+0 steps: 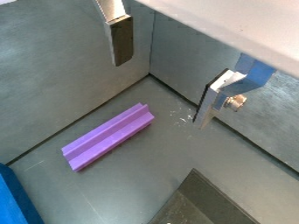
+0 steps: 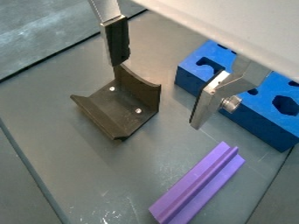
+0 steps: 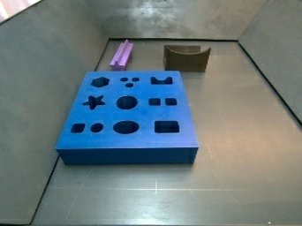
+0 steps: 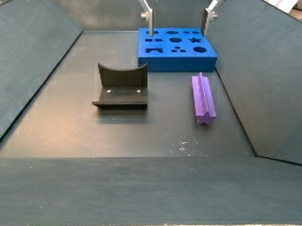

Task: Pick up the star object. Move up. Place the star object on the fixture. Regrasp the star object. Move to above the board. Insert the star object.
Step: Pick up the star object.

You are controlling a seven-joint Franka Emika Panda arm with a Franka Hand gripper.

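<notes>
I see gripper (image 2: 163, 79) open, holding nothing, up above floor. Purple ribbed star object (image 4: 204, 96) lies flat on floor near blue board (image 4: 177, 48) w/ empty cutouts and dark notched fixture (image 4: 120, 86).

Gripper (image 1: 163, 72) jaws apart, above bare floor beside star object (image 1: 108, 136).

The star object (image 4: 206, 98) is plain lavender purple, lying off to one side of the gripper (image 2: 163, 74) on a dull grey floor (image 4: 141, 132). The board (image 3: 127, 115) is bright blue with dark cut-outs. The fixture (image 2: 121, 107) is dark olive-brown. The gripper's fingers (image 2: 115, 39) are silver with dark pads.
</notes>
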